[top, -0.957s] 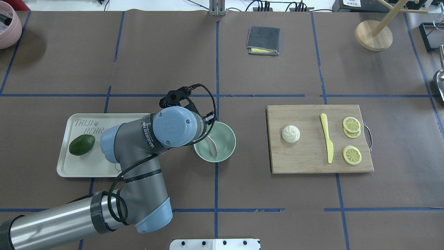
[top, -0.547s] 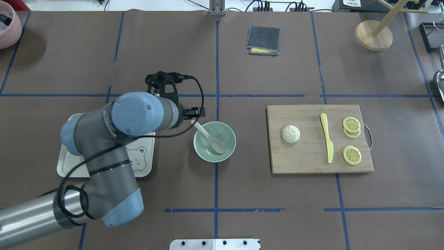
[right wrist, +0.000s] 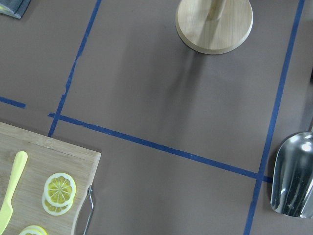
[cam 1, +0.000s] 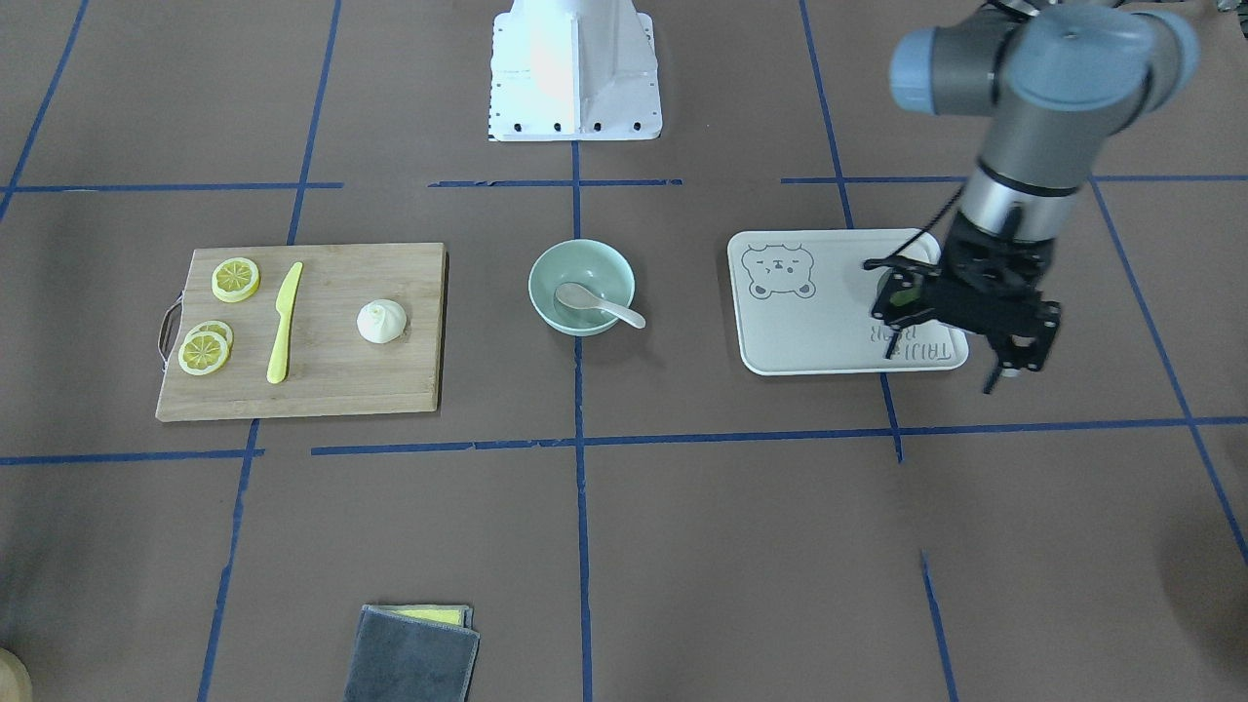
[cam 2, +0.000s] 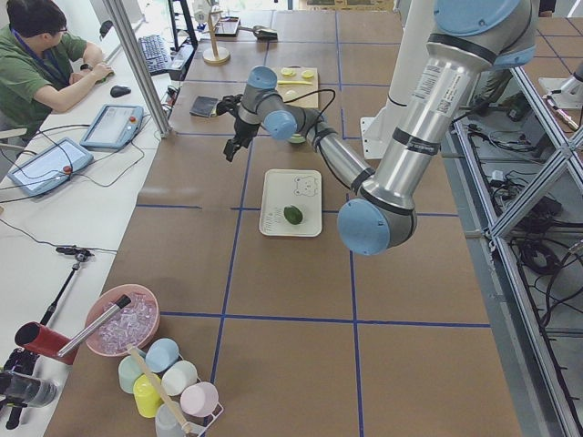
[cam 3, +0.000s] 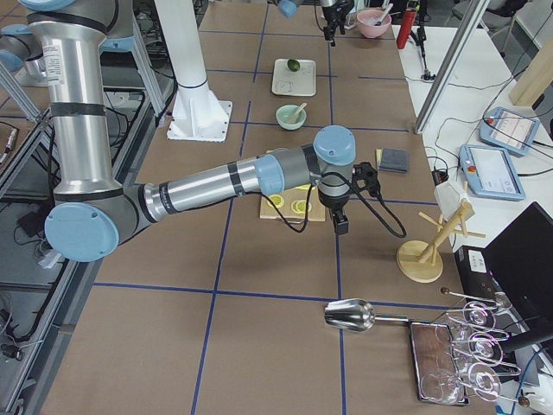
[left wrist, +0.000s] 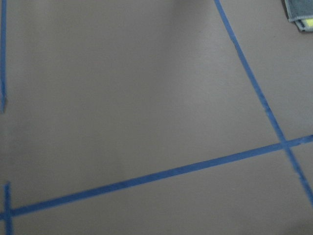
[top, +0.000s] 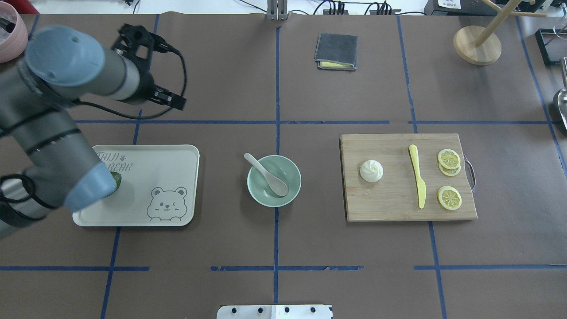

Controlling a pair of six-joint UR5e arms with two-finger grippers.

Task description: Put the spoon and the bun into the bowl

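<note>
My left end effector (top: 176,103) hangs above the bare bench (top: 230,79), just past the far edge of the tray (top: 168,164). Its jaws are parted. Its wrist camera gives me only brown paper, blue tape lines (left wrist: 146,178) and a corner of the folded grey cloth (top: 335,48). To that end effector's right and nearer the robot sits the bowl (top: 290,173), upright on the bench. The spoon (top: 268,175) lies inside it, scoop down in the bottom, with the handle leaning on the rim and poking out on the side toward the tray. Well beyond the bowl, further to the right, the bun (top: 371,170) rests on the cutting board (top: 390,199), apart from the yellow knife (top: 417,177) and the lemon slices (top: 449,158) that share the board. On the tray, nearer the robot than the left end effector, lies an avocado (cam 2: 292,215), mostly hidden behind the arm's elbow in the overhead view. My right end effector (cam 3: 340,223) shows only in the view from the bench's right end, so I cannot tell whether it is released or clenched. Its wrist camera looks down on the board's corner with the lemon slices, the base of a wooden stand (right wrist: 214,24) and a metal scoop (right wrist: 293,176).
</note>
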